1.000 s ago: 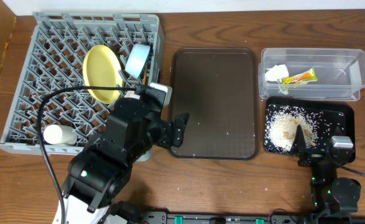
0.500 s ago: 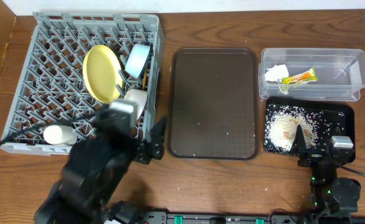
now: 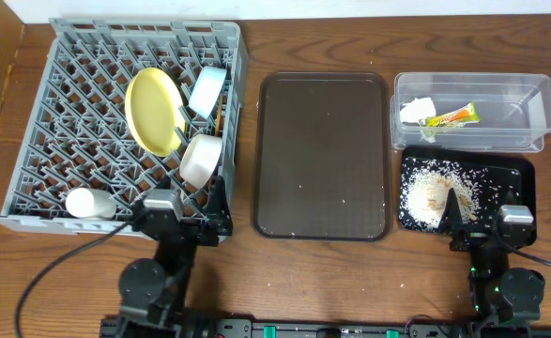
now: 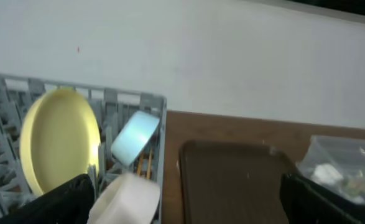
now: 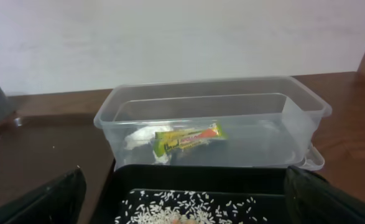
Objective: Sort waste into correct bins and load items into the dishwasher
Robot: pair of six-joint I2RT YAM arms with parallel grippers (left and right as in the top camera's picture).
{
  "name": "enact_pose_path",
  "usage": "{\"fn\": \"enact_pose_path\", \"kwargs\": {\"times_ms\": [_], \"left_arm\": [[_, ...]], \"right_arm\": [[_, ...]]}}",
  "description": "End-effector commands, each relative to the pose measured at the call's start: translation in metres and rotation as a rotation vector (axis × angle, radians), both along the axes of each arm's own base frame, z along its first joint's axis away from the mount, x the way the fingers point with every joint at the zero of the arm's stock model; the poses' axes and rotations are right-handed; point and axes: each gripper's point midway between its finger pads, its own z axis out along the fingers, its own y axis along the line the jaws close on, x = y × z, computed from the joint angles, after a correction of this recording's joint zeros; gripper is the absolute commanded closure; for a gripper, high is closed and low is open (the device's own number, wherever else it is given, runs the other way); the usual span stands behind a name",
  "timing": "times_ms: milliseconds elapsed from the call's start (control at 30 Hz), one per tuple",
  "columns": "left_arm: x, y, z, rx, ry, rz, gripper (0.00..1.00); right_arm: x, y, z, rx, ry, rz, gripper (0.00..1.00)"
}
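Note:
The grey dish rack holds the yellow plate, the light blue bowl, the white bowl, the white cup and the chopsticks. My left gripper is open and empty at the rack's front right corner. In its wrist view the open jaws face the white bowl, plate and blue bowl. My right gripper is open and empty at the front of the black tray, which holds rice crumbs. The clear tub holds the wrapper and white paper.
The dark brown serving tray lies between the rack and the bins, with a few crumbs on it. In the right wrist view the open jaws face the tub, wrapper and rice. A white wall runs behind the table.
My left arm has moved a little left to the rack's front right corner, leaving the white bowl standing in the rack. The right arm has not moved.

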Motion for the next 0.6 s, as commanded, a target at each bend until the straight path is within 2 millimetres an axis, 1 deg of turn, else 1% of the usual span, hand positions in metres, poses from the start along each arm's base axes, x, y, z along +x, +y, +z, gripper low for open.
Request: {"fn": "enact_pose_path", "kwargs": {"times_ms": [0, 133, 333, 400, 567], "left_arm": [[0.003, -0.004, -0.032, -0.014, -0.015, -0.020, 0.04], [0.006, -0.005, -0.065, -0.015, -0.020, -0.026, 0.04], [0.009, -0.006, -0.098, -0.010, 0.006, -0.025, 0.04], [0.009, -0.006, -0.108, -0.006, 0.032, -0.025, 0.04], [0.008, -0.004, -0.115, 0.004, 0.060, -0.017, 0.04]], "right_arm": [[0.000, -0.002, -0.001, 0.004, 0.001, -0.006, 0.01], [0.000, -0.002, -0.001, 0.004, 0.001, -0.007, 0.01], [0.000, -0.002, -0.001, 0.004, 0.001, -0.007, 0.01], [0.000, -0.002, -0.001, 0.004, 0.001, -0.007, 0.01], [0.000, -0.002, -0.001, 0.004, 0.001, -0.007, 0.01]]}}
